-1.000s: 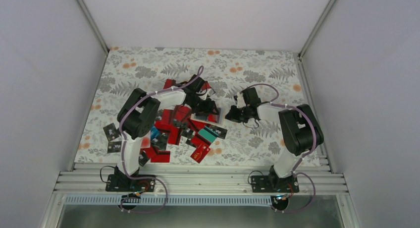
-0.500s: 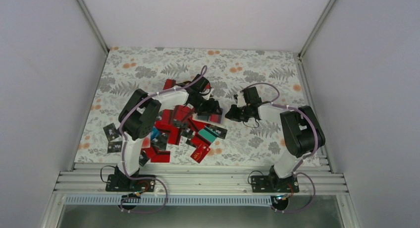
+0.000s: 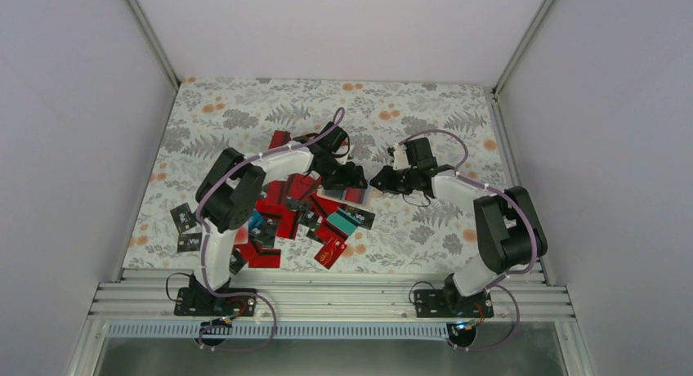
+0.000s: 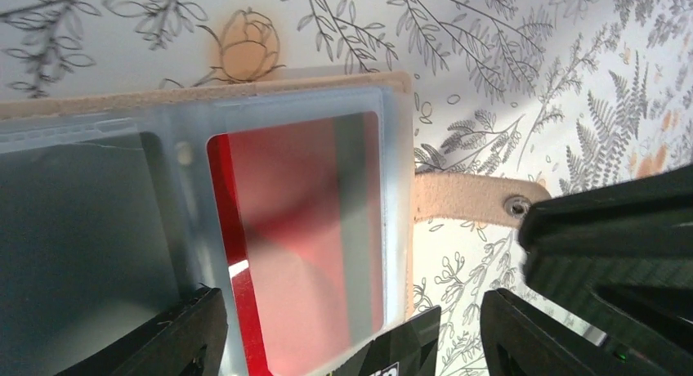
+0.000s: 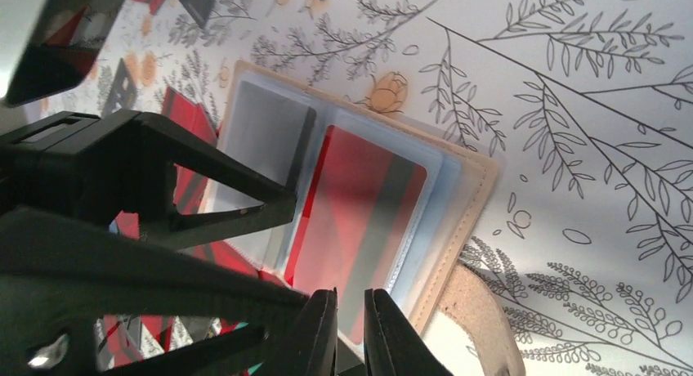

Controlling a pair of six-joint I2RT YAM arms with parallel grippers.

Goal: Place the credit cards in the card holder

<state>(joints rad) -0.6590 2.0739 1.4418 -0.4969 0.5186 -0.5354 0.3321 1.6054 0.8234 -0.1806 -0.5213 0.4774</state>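
Card holder: tan, lying open on the table between both grippers.
Clear sleeve: one red card inside.
Left gripper: jaws wide apart.
Right gripper: jaws nearly together; grip indiscernible.

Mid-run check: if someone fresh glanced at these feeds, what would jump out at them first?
First, the jumble of mostly red credit cards heaped on the floral table in front of the left arm. Next, the open card holder at the heap's right edge, with a red card already in one clear sleeve. The left claw and the right claw are both close over it.
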